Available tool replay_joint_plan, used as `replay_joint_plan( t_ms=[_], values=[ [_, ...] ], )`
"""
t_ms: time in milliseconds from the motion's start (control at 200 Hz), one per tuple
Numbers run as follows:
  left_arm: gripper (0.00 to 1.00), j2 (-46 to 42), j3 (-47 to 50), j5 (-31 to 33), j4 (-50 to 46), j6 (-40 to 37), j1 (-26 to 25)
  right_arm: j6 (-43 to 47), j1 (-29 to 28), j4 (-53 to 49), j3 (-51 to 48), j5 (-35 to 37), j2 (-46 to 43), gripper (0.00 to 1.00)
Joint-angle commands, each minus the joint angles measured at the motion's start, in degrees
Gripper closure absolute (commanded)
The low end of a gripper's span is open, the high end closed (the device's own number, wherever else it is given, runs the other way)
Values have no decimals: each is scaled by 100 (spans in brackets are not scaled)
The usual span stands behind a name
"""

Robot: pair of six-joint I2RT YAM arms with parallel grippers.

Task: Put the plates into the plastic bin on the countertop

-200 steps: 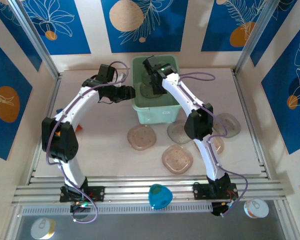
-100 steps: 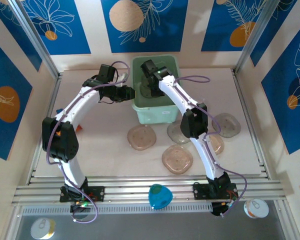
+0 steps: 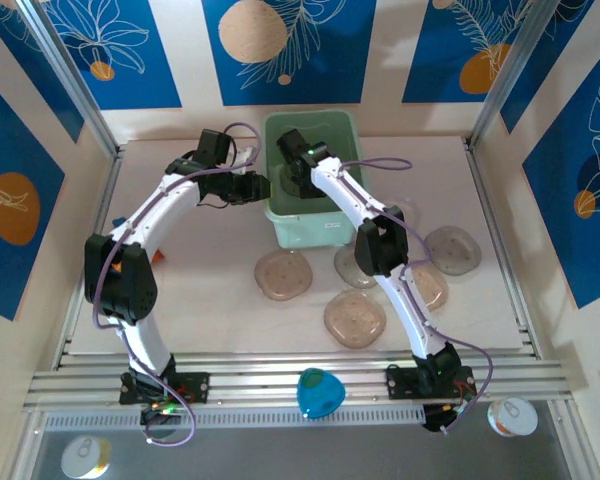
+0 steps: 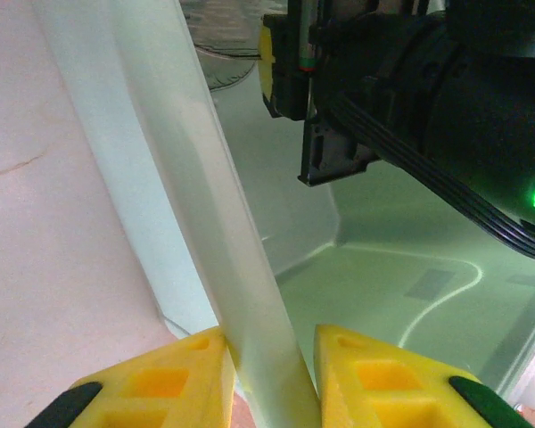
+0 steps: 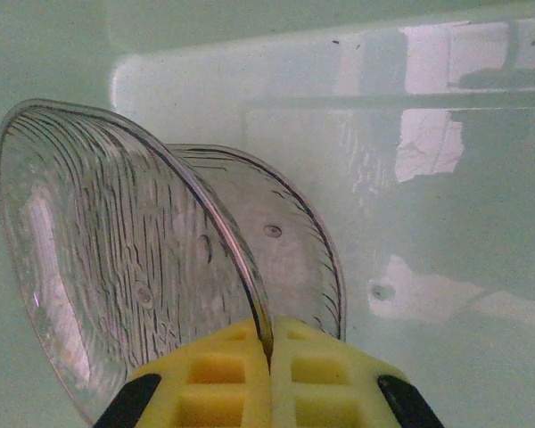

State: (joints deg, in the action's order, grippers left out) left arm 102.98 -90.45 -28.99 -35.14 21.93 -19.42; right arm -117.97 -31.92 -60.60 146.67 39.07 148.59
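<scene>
Blue wall panels [image 3: 125,50] with leaf motifs surround a pale beige-pink desk [image 3: 210,270] edged by metal rails [image 3: 280,378]. The plastic bin [image 3: 315,228], mint green, stands at the far centre of the desk.

Inside it, the right end effector [image 3: 298,180] is clamped on the rim of one translucent plate. In the right wrist view its yellow fingers [image 5: 223,374] meet on the edge of this held plate [image 5: 116,259], which is tilted steeply above the bin floor [image 5: 428,178]. A second plate [image 5: 294,241] lies just behind it.

The left end effector [image 3: 265,186] is at the bin's left wall. In the left wrist view its two fingers [image 4: 174,383] straddle the rolled rim [image 4: 196,178], one inside and one outside, both pressed against it: a grip on the bin.

Other plates lie on the desk in front of the bin:
- One brownish [image 3: 283,273], in the open.
- One pinkish [image 3: 354,318], nearer the rails.
- One grey [image 3: 452,249], to the right.
- Three more [image 3: 348,265] [image 3: 432,288], beside or partly covered by the right arm [image 3: 400,290].

A blue object [image 3: 318,392] rests on the near rails. Two cans [image 3: 85,455] [image 3: 510,417] stand on the ledge below.
</scene>
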Motion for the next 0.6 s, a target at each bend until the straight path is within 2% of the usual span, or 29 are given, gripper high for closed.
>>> replay_joint_plan(
  t_ms=[0, 90, 315, 440, 505, 595],
  values=[
    [72, 160, 221, -63, -450, -225, -90, -52, 19, 69, 157, 285, 160, 100],
    [72, 161, 264, -67, -433, -208, -91, -41, 19, 117, 139, 244, 250, 100],
    [73, 154, 301, -41, -459, -207, -90, 52, 19, 180, 134, 206, 354, 83],
    [73, 170, 300, -15, -469, -203, -89, 73, 31, 130, 133, 255, 354, 67],
    [73, 195, 275, 18, -515, -229, -95, 70, 37, 126, 120, 270, 343, 51],
    [73, 214, 215, 50, -586, -259, -89, 214, 37, 228, 127, 313, 262, 34]
  ],
)
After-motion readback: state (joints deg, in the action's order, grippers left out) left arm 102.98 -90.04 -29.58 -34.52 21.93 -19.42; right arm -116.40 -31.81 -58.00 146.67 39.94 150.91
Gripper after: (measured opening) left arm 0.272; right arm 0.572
